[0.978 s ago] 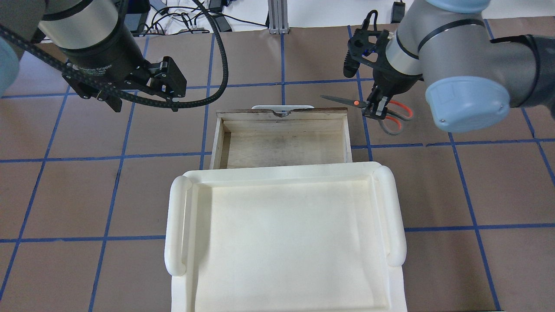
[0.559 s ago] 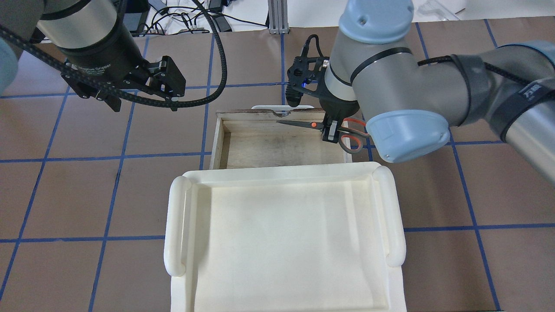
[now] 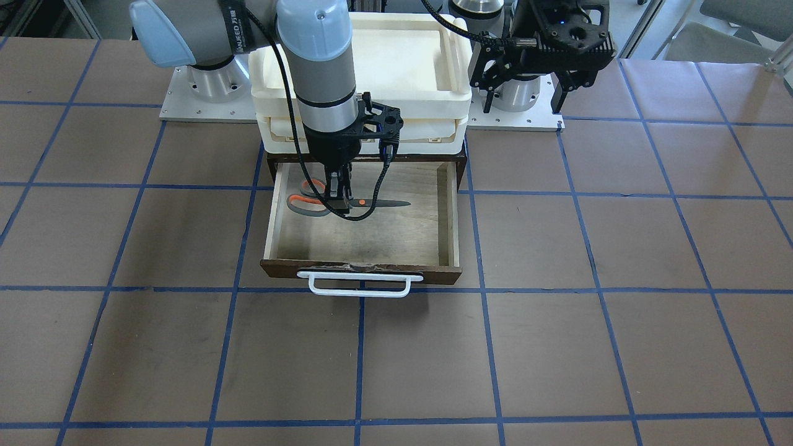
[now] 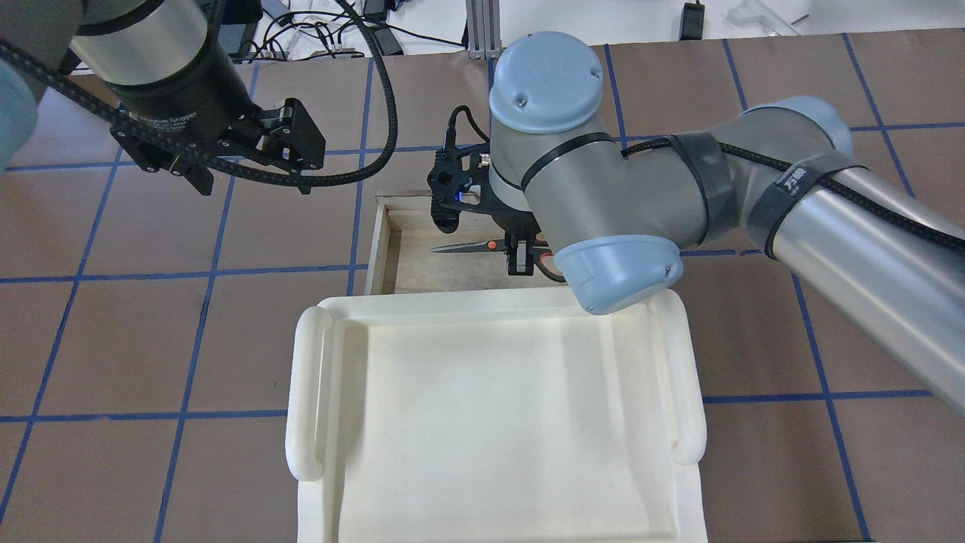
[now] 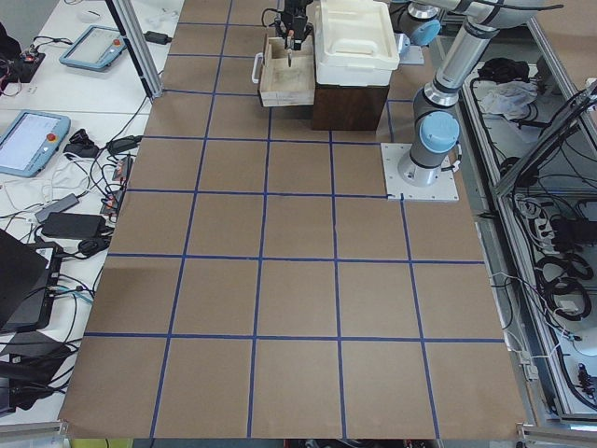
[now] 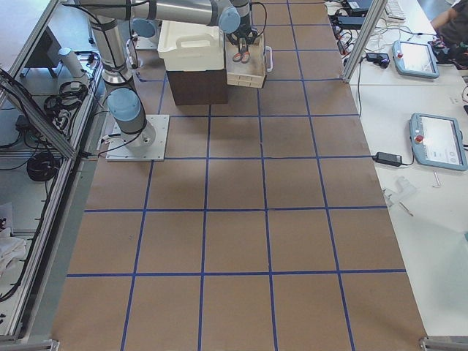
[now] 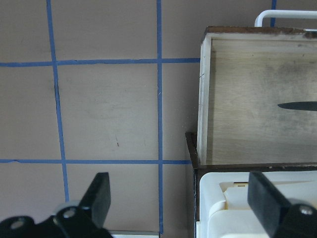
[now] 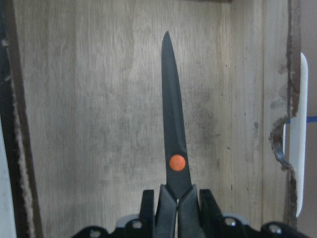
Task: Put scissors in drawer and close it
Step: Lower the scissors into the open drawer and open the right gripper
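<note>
right claw (image 3: 339,206) clamps metal-bladed scissors (image 3: 385,203) over plywood drawer (image 3: 396,238) | left claw (image 7: 181,191) agape

On my feed I count: one pair of scissors (image 3: 384,203), one drawer (image 3: 450,210) fitted with one white bar handle (image 3: 359,293), one cream-white tray unit (image 3: 460,74), and two grippers, namely one left gripper (image 3: 523,99) and one right gripper (image 3: 339,201).

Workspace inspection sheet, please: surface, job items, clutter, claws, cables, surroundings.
Surface: brown table with blue tape grid.
Job's things: scissors, blades closed, held over the open drawer floor; contact unclear.
Clutter: cream tray unit stacked above the drawer.
Claws: right claw shut on scissors near the pivot; left claw open, empty, off to the side.
Cables: black cable looping along left arm; cords behind table.
Surroundings: teach pendants on side benches.
</note>
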